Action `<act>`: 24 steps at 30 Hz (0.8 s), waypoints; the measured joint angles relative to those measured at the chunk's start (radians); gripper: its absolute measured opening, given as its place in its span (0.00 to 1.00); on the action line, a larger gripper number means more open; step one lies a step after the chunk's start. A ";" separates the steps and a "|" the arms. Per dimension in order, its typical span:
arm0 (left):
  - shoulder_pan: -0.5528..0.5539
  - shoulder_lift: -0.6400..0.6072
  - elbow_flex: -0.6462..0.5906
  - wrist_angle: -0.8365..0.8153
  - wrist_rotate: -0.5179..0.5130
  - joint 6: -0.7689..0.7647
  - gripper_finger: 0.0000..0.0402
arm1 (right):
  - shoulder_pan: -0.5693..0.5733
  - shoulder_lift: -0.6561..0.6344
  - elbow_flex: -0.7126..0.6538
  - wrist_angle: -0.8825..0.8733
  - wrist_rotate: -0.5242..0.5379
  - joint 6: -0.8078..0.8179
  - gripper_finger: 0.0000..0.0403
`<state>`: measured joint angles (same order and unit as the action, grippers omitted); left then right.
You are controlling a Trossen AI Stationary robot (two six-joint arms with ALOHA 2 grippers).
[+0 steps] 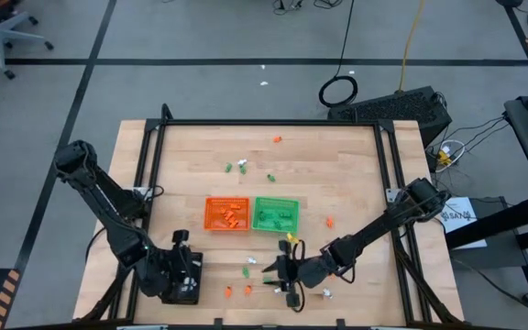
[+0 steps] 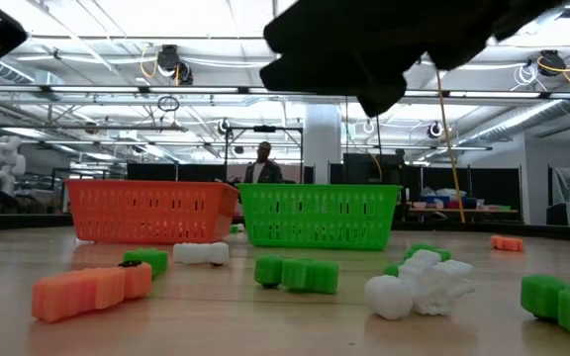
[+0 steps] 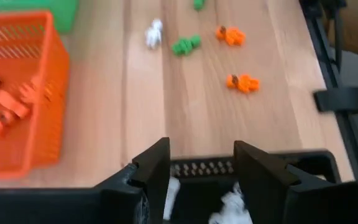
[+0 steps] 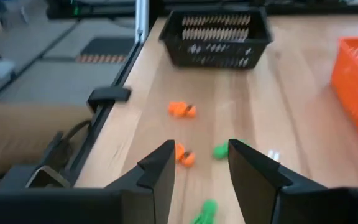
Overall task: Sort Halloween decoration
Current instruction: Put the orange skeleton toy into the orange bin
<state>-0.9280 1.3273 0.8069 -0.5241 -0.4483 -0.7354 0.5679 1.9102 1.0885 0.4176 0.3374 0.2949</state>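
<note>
Tiny orange, green and white trinkets lie scattered on the wooden table, among them an orange one (image 4: 185, 155), a green one (image 4: 220, 150) and a white one (image 3: 154, 32). Others lie in the orange tray (image 1: 226, 214) and the green tray (image 1: 276, 214). White trinkets (image 3: 229, 208) rest in the black tray (image 1: 180, 286). My left gripper (image 3: 201, 168) hovers open over the black tray, holding nothing. My right gripper (image 4: 201, 165) is open above the trinkets near the table's near edge (image 1: 278, 270), also holding nothing.
More trinkets lie toward the far edge (image 1: 241, 167) and to the right of the green tray (image 1: 329, 221). In the low view a green trinket (image 2: 298, 274) and a white one (image 2: 419, 285) lie in front of the trays. Black frame rails (image 1: 388, 174) border the table's sides.
</note>
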 joint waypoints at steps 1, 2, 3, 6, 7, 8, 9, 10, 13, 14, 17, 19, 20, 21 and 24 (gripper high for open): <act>0.004 0.000 0.000 0.002 -0.014 0.013 0.44 | 0.005 0.000 0.020 -0.041 -0.001 0.000 0.33; 0.008 0.000 0.000 0.002 -0.030 0.019 0.44 | 0.007 0.000 0.042 -0.090 -0.002 0.001 0.33; 0.012 0.000 0.000 0.007 -0.046 0.025 0.44 | 0.009 0.000 0.067 -0.148 -0.001 0.007 0.33; 0.025 0.000 0.000 0.033 -0.079 0.044 0.44 | 0.010 -0.004 0.153 -0.383 0.042 0.064 0.33; 0.029 0.000 0.000 0.040 -0.082 0.045 0.44 | 0.010 -0.007 0.187 -0.494 0.065 0.097 0.33; 0.033 0.000 0.000 0.047 -0.083 0.045 0.44 | 0.010 -0.011 0.223 -0.599 0.085 0.138 0.33; 0.035 0.000 0.000 0.053 -0.084 0.045 0.44 | 0.010 -0.017 0.259 -0.706 0.100 0.179 0.33; 0.036 0.000 0.000 0.059 -0.084 0.045 0.44 | 0.010 -0.023 0.295 -0.814 0.110 0.221 0.33; 0.038 0.000 0.000 0.071 -0.101 0.046 0.44 | 0.010 -0.043 0.388 -1.099 0.140 0.332 0.33; 0.038 0.000 0.000 0.073 -0.116 0.050 0.44 | 0.011 -0.048 0.409 -1.189 0.158 0.361 0.33; 0.038 0.000 0.000 0.072 -0.166 0.101 0.44 | 0.021 -0.051 0.426 -1.402 0.193 0.449 0.33; 0.038 0.000 0.000 0.072 -0.194 0.139 0.44 | 0.032 -0.051 0.413 -1.506 0.238 0.531 0.33; 0.038 0.000 0.000 0.072 -0.209 0.152 0.44 | 0.037 -0.051 0.397 -1.542 0.253 0.582 0.33; 0.038 0.000 0.000 0.073 -0.224 0.170 0.44 | 0.043 -0.051 0.375 -1.566 0.258 0.629 0.33; 0.038 0.000 0.000 0.072 -0.272 0.201 0.44 | 0.061 -0.051 0.323 -1.651 0.239 0.797 0.33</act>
<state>-0.8902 1.3273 0.8070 -0.4519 -0.7198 -0.5344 0.6294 1.8594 1.4112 -1.2332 0.5761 1.0921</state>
